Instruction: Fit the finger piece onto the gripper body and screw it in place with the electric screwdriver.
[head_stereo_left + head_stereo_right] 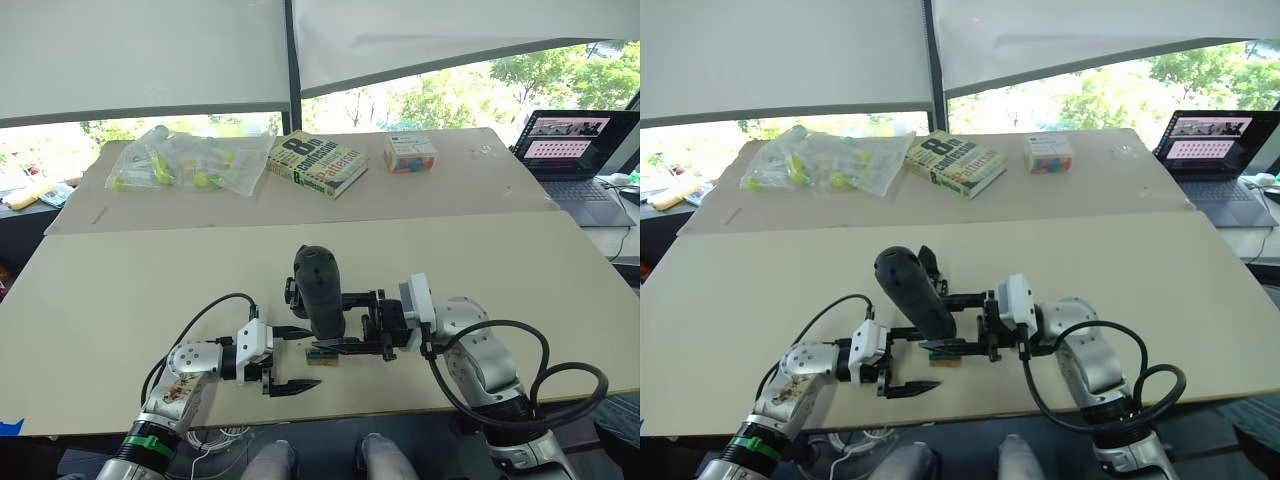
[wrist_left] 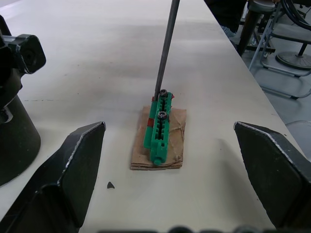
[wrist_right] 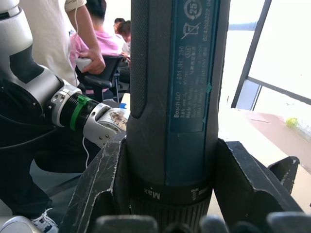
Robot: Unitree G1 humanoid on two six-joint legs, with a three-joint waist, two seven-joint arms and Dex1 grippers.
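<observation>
Clamped on the electric screwdriver (image 1: 912,290), the right gripper (image 3: 165,194) has both black fingers pressed against the thick barrel, holding the tool upright with its thin metal bit coming down onto a small green screw holder (image 2: 159,127). That holder sits on a scrap of brown card (image 2: 171,145) and carries two dark screws; the bit tip is just beside the farther one. Jaws of the left gripper (image 1: 290,358) stand spread wide and hold nothing, one on either side of the holder with bare table between.

My main worry is the bit skating off the screw head: the tool leans slightly, and neither the holder nor the card seems pinned down, so a sideways push could shove both across the table or tip the holder over. A screw lifted only loosely on the tip could also drop on the way across. The barrel is heavy and gripped low, so it may pivot in the fingers if pressed hard.

The gripper body (image 1: 293,290) stands just behind the screwdriver, partly hidden by it, near the left arm. I cannot pick out the finger piece with any certainty.

The pale table (image 1: 120,320) is wide and smooth. On a second table (image 1: 470,180) behind lie a plastic bag (image 1: 185,160) of small yellow-green items, a book (image 1: 318,162) and a small box (image 1: 410,152); a laptop (image 1: 575,150) sits open to the right. Window blinds hang above, and people sit nearby in the right wrist view
</observation>
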